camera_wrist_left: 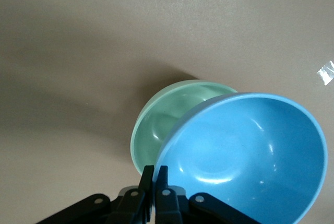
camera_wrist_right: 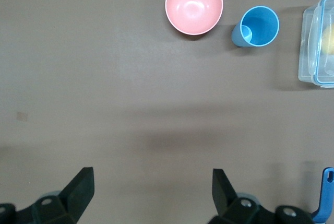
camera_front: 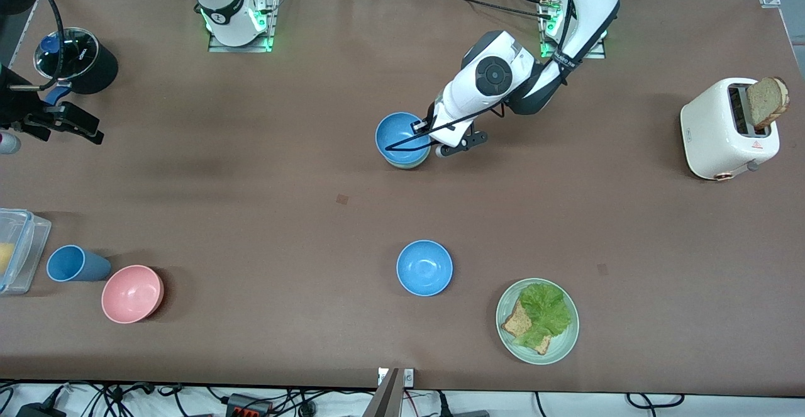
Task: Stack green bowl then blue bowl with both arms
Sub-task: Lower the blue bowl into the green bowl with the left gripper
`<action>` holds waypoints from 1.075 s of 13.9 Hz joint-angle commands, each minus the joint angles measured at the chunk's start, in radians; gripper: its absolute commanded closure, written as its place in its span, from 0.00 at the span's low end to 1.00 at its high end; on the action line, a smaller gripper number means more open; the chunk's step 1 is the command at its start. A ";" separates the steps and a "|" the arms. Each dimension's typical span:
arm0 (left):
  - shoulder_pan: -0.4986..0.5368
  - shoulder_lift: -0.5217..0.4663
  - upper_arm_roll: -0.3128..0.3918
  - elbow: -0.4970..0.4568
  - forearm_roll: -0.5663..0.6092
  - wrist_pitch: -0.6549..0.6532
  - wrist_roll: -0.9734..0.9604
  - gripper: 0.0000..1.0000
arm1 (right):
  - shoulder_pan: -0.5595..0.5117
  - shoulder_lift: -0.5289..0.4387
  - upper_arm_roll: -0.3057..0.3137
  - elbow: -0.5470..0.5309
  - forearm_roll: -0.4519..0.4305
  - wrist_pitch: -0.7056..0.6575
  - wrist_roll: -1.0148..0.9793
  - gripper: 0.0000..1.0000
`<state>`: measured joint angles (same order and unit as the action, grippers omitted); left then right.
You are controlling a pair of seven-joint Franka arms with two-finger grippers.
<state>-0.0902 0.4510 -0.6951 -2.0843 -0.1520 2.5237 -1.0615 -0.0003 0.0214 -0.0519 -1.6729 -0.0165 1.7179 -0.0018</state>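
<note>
The pale green bowl (camera_front: 410,164) stands on the table near the middle, mostly covered from above; in the left wrist view the green bowl (camera_wrist_left: 164,122) shows its inside. A blue bowl (camera_front: 401,135) hangs tilted over it, overlapping its rim. My left gripper (camera_front: 425,133) is shut on that blue bowl's (camera_wrist_left: 245,153) rim, fingers (camera_wrist_left: 148,179) pinching the edge. I cannot tell whether the two bowls touch. My right gripper (camera_wrist_right: 153,178) waits open over the right arm's end of the table, holding nothing. A second blue bowl (camera_front: 424,268) sits alone nearer the front camera.
A pink bowl (camera_front: 132,293), a blue cup (camera_front: 72,263) and a clear box (camera_front: 19,247) sit at the right arm's end. A black pot (camera_front: 78,58) stands by the right arm. A green plate (camera_front: 564,343) with lettuce and bread and a white toaster (camera_front: 723,131) are toward the left arm's end.
</note>
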 commanded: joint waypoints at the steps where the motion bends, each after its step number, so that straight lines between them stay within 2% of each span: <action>1: -0.008 0.009 0.009 -0.008 0.038 0.018 -0.015 1.00 | 0.002 -0.001 0.001 0.004 -0.013 -0.003 -0.003 0.00; 9: -0.008 0.026 0.019 -0.008 0.046 0.029 -0.015 0.99 | 0.002 -0.001 0.001 0.004 -0.013 0.002 -0.001 0.00; 11: -0.006 0.026 0.029 -0.007 0.045 0.027 -0.020 0.87 | 0.002 -0.001 0.001 0.004 -0.013 0.003 -0.001 0.00; 13: -0.002 0.028 0.031 -0.002 0.046 0.026 -0.061 0.70 | 0.002 -0.001 0.001 0.004 -0.013 0.002 -0.001 0.00; 15: 0.004 0.023 0.029 0.004 0.046 0.018 -0.080 0.67 | 0.005 -0.001 0.003 0.004 -0.013 0.000 0.000 0.00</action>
<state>-0.0869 0.4803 -0.6679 -2.0867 -0.1242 2.5403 -1.1033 -0.0001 0.0214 -0.0518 -1.6729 -0.0165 1.7181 -0.0018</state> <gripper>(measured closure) 0.687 0.000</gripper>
